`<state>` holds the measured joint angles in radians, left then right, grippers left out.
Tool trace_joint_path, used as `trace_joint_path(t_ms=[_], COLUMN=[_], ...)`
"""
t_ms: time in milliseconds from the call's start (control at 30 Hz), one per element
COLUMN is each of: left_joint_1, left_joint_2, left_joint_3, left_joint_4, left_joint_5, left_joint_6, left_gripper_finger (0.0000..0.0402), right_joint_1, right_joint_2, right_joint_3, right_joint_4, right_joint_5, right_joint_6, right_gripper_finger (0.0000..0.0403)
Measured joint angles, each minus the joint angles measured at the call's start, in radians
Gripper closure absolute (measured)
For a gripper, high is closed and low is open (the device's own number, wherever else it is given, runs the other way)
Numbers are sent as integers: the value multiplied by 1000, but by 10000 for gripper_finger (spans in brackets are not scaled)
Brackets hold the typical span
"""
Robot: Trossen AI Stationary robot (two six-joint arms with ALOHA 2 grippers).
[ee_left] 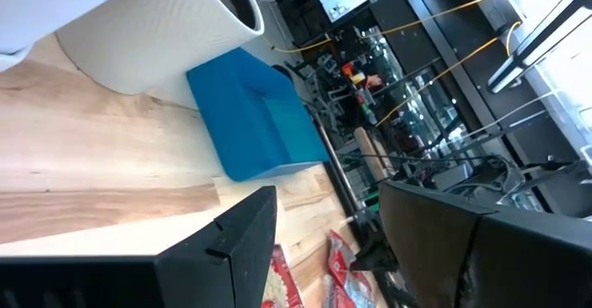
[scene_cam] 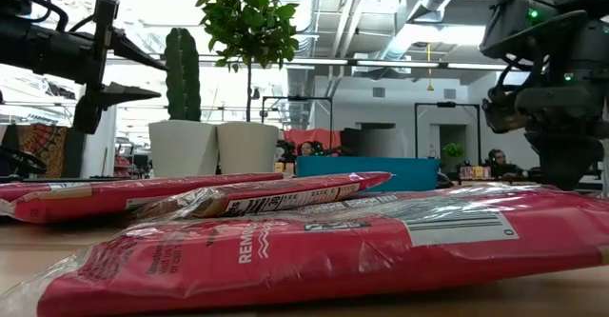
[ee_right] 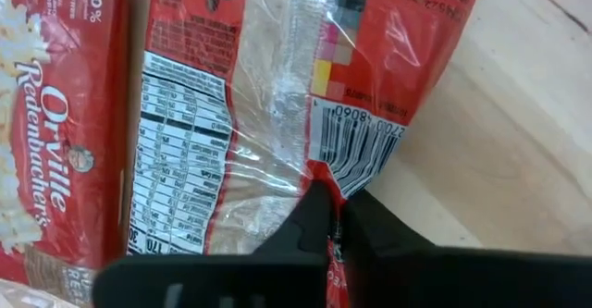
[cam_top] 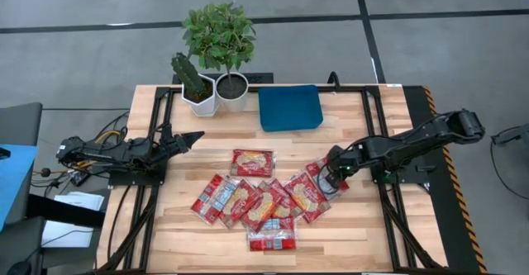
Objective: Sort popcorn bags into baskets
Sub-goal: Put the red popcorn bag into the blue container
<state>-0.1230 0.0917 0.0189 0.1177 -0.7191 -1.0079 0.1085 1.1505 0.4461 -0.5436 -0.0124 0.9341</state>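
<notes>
popcorn bag [ee_right: 277, 114] edge pinched by right end effector [ee_right: 335, 217]; lift straight, clear neighbours, toward blue tray [cam_top: 290, 108].

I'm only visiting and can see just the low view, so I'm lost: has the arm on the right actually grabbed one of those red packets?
Observer: Yes. The right wrist view shows the right gripper shut on the barcode corner of a popcorn bag.
Operator: Is anything in the blue tray? I only see its side.
Observer: From above, the blue tray holds no packets.
Operator: And the other arm?
Observer: The left gripper hangs open to the left of the pile, touching nothing.
</notes>
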Motion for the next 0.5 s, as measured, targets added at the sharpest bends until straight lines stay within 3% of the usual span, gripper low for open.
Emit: trace_joint_path(t_ms=[500], left_joint_1=[0], left_joint_2=[0], left_joint_3=[0], left_joint_4=[-24], left_joint_5=[-3], left_joint_6=[-6], left_gripper_finger=[218], right_joint_1=[-115], right_joint_2=[-6], right_joint_3=[213], right_joint_4=[-95], right_joint_5=[-10], right_joint_6=[-104], right_gripper_finger=[400])
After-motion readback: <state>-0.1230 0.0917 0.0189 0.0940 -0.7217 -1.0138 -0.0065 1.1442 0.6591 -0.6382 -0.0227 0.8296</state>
